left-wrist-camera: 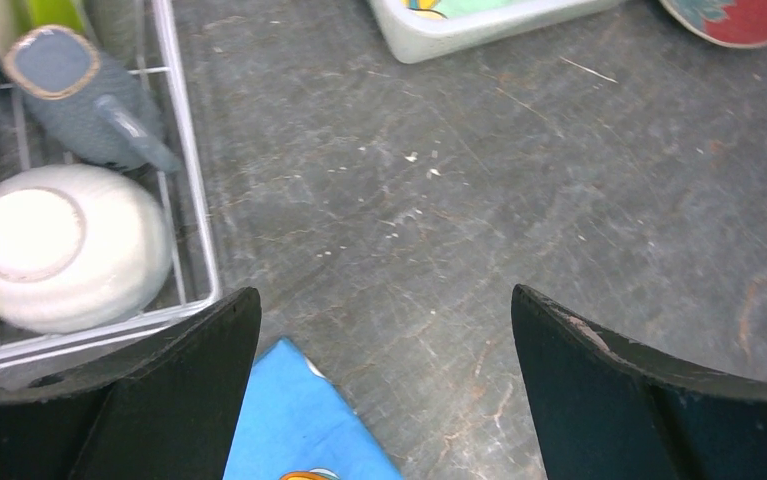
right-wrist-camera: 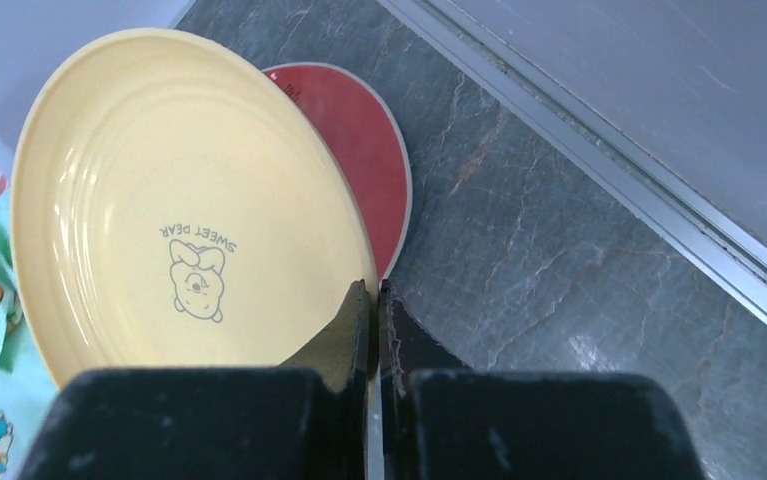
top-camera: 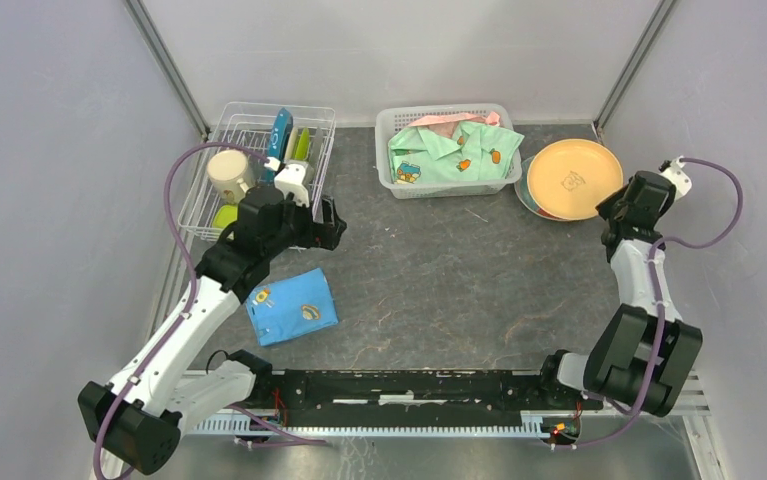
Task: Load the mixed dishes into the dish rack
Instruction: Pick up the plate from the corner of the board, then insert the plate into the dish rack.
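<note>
From above, my left gripper (top-camera: 324, 225) hangs at the near right corner of the dish rack (top-camera: 259, 107), which stands far left with a beige mug (top-camera: 229, 173) in it. My right gripper (top-camera: 614, 205) is at the near edge of the yellow plate (top-camera: 572, 178), far right.

At my left wrist the jaws are spread wide with nothing between them (only tabletop and part of a blue cloth). An upturned white bowl (left-wrist-camera: 59, 245) sits inside the rack to the left.

At my right wrist the fingers are pinched tight on the yellow plate's rim. That plate overlaps a red plate (right-wrist-camera: 354, 150) beneath it.
</note>
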